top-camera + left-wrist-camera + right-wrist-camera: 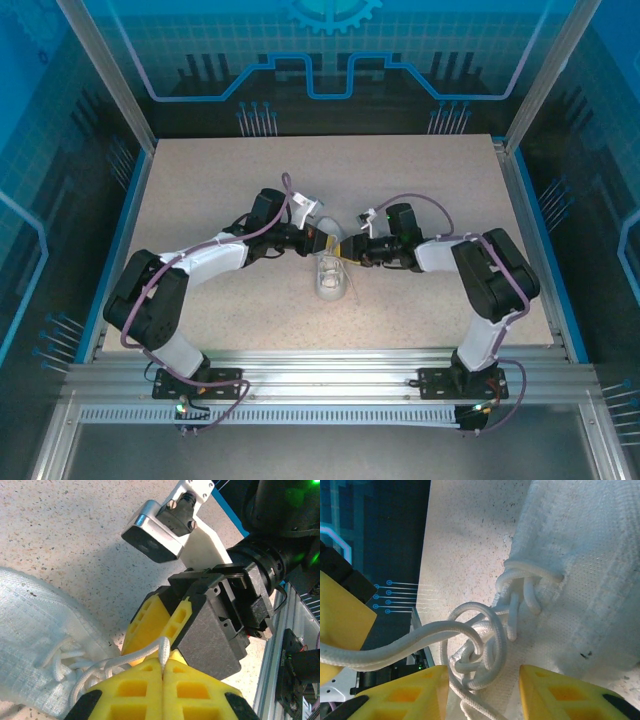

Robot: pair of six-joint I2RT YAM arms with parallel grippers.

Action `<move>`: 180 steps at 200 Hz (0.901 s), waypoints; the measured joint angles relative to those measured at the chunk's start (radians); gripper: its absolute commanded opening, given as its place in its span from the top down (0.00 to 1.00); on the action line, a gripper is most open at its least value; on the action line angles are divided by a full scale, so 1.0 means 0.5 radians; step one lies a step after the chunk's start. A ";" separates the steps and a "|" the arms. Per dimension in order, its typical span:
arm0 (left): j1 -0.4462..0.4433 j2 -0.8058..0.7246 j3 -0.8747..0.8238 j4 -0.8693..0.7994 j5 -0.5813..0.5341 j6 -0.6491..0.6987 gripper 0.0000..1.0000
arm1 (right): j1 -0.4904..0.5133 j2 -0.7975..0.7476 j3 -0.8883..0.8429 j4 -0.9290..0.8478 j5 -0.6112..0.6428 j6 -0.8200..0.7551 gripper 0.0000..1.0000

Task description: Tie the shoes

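Near edge: an aluminium rail (pixel 320 375) carries both arm bases, near of the sneaker (pixel 329 280).

Surface: a speckled beige table (pixel 200 200) with blue edging. The white sneaker lies on it near the middle, its length running near to far, between the two arms.

Left gripper (pixel 328 243): positioned at the far end of the sneaker. Its yellow fingers (pixel 135 690) are closed together, pinching a strand of white lace (pixel 145 654) that runs back to the sneaker's eyelets.

Right gripper (pixel 349 256): just right of the sneaker's far end, facing the left gripper. Its yellow fingers (pixel 560 690) stand apart. A loose tangle of lace loops (pixel 475 650) lies between them, ungripped, beside the sneaker's mesh upper.

Far of the sneaker: a dark back panel (pixel 320 60) with blue line graphics and a blue gear emblem (pixel 332 12) at top centre. Transparent blue-tinted side walls in aluminium frames enclose the cell.
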 measured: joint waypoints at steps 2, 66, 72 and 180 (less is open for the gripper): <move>0.000 0.000 0.000 0.000 -0.001 0.000 1.00 | 0.000 0.005 -0.002 0.012 -0.004 0.007 0.57; 0.000 0.000 0.000 0.000 0.000 0.000 1.00 | 0.000 0.085 0.000 0.146 -0.033 0.072 0.70; 0.000 0.000 0.000 0.001 0.002 0.000 1.00 | 0.000 0.085 0.006 0.145 -0.033 0.073 0.72; 0.000 -0.169 -0.213 0.030 0.011 -0.015 1.00 | 0.000 0.076 0.034 0.146 -0.023 0.042 0.99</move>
